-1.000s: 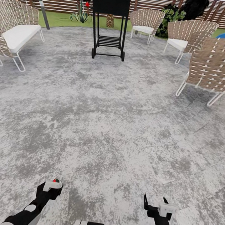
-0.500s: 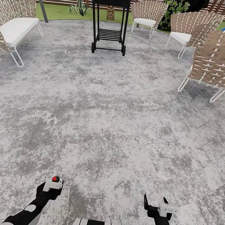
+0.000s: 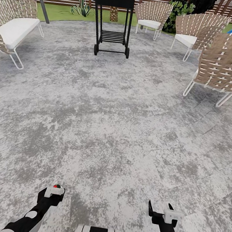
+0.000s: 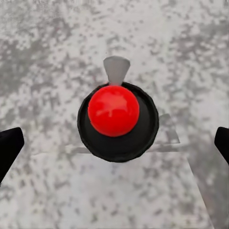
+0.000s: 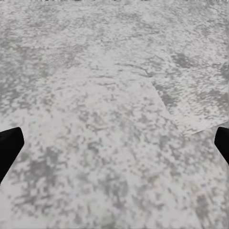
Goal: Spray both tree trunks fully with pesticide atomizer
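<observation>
The pesticide atomizer point(image 4: 114, 111) sits in the closed left gripper point(image 3: 55, 191). One grill point(image 3: 112, 17), four chairs point(image 3: 228, 62).

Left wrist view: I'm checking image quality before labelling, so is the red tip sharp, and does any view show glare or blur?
Left wrist view: atomizer's red tip crisp, with a soft highlight. Right wrist view: paving grainy, pixelated. Head view: even light, faint shadows under the grill.

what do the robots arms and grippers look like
Both arms are black. The left arm carries a light-grey oval patch, and the left gripper ends in a light-grey block. The right gripper has thin black fingers with a light-grey bracket beside them. No cables show.
</observation>
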You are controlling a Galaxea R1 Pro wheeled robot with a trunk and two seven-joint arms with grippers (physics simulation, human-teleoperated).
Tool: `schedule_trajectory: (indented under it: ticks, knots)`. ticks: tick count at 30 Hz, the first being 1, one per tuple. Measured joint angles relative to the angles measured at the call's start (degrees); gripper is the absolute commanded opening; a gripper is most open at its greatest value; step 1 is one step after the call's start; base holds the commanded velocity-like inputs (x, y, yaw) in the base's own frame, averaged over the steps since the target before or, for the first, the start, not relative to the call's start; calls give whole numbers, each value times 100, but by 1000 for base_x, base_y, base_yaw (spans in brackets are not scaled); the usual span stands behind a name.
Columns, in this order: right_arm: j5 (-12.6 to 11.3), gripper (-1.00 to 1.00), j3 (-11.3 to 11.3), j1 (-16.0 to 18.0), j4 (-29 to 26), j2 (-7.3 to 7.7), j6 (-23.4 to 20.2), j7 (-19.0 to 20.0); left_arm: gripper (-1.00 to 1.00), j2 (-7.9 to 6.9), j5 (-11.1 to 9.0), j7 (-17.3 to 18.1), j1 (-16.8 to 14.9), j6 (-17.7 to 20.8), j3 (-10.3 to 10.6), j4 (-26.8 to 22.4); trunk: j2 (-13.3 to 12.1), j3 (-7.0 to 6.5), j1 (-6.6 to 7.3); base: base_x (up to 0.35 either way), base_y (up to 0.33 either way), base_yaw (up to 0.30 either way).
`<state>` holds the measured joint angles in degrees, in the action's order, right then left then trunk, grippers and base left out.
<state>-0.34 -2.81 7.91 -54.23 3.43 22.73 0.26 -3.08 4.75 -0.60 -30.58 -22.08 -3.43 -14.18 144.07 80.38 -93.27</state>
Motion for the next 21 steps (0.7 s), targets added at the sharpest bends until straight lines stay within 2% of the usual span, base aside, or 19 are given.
schedule_trajectory:
  ticks: [21]
  knots:
    - [1,100,0,0,4,0,3,0,100,-9,6,4,47,-236,7,4,1,22,-3,7,0,0]
